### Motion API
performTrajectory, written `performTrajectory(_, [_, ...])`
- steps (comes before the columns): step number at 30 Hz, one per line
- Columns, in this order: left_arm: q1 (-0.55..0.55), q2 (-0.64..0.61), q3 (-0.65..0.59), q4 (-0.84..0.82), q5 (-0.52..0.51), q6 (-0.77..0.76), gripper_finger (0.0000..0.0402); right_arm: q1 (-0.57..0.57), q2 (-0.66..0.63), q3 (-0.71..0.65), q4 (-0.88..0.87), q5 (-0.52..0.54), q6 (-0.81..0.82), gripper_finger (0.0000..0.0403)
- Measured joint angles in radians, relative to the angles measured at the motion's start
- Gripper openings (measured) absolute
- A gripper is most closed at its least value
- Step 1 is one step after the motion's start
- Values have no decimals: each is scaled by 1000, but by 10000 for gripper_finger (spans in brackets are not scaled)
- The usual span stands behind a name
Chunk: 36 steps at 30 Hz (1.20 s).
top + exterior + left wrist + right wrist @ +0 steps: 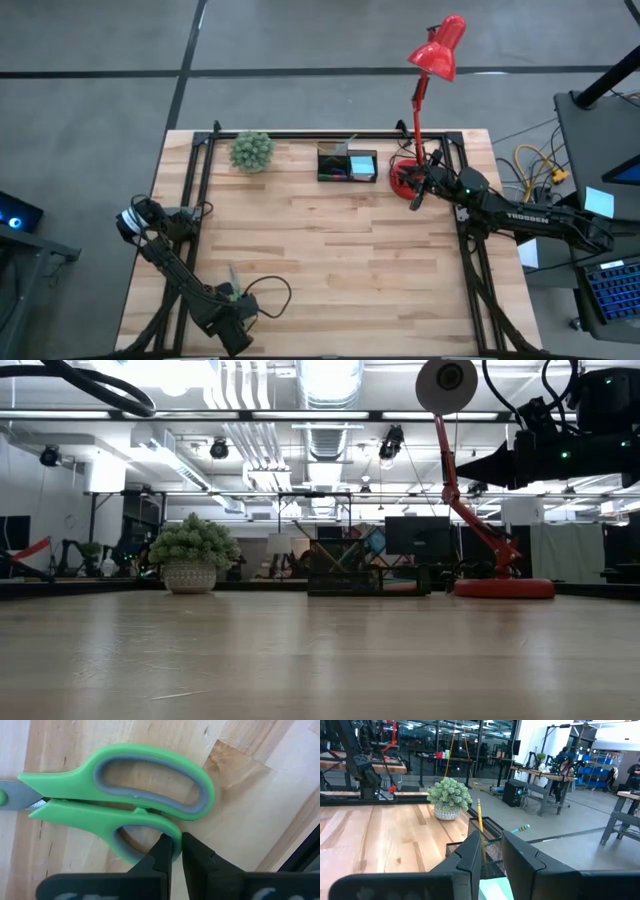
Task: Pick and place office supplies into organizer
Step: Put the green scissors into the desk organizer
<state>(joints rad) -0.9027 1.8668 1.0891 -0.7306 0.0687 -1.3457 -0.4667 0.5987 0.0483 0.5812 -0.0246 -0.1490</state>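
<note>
Green-handled scissors (120,795) with grey-lined loops lie at the table's near left (231,284); the blades point toward the far edge. My left gripper (236,302) points down and is shut on a handle loop. The black mesh organizer (347,163) stands at the far edge, and in the right wrist view a yellow pencil (480,822), a teal pen (522,827) and a light-blue pad (495,889) sit in it. My right gripper (492,857) hovers level beside the organizer at the far right (417,195), its fingers a little apart with nothing between them. My left gripper pinches the rim of the scissors' smaller handle loop (172,834) at its rounded end, one finger inside the loop and one outside. The fingers come from above, pointing down. Whether the scissors are clear of the wood, I cannot tell.
A small potted plant (251,150) stands left of the organizer. A red desk lamp (436,48) has its round base (403,178) just right of the organizer, close to my right gripper. A black frame (330,135) rims the table.
</note>
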Motion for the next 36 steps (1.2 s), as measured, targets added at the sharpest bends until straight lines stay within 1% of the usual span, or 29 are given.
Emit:
performTrajectory(4, [0,-55,-1,-19,-3,-3,7,0,0,0,0,0,0,68])
performTrajectory(9, [2,-91,-5,-62,-29,-3,6,0,0,0,0,0,0,68])
performTrajectory(21, [1,-98,-3,-67,-10,-4,6,0,0,0,0,0,14,68])
performTrajectory(32, [10,-116,22,-93,-4,27,6,0,0,0,0,0,18,68])
performTrajectory(34, [13,-131,21,-91,-12,27,6,0,0,0,0,0,18,68])
performTrajectory(36, [18,-150,20,-92,-43,27,6,0,0,0,0,0,18,68])
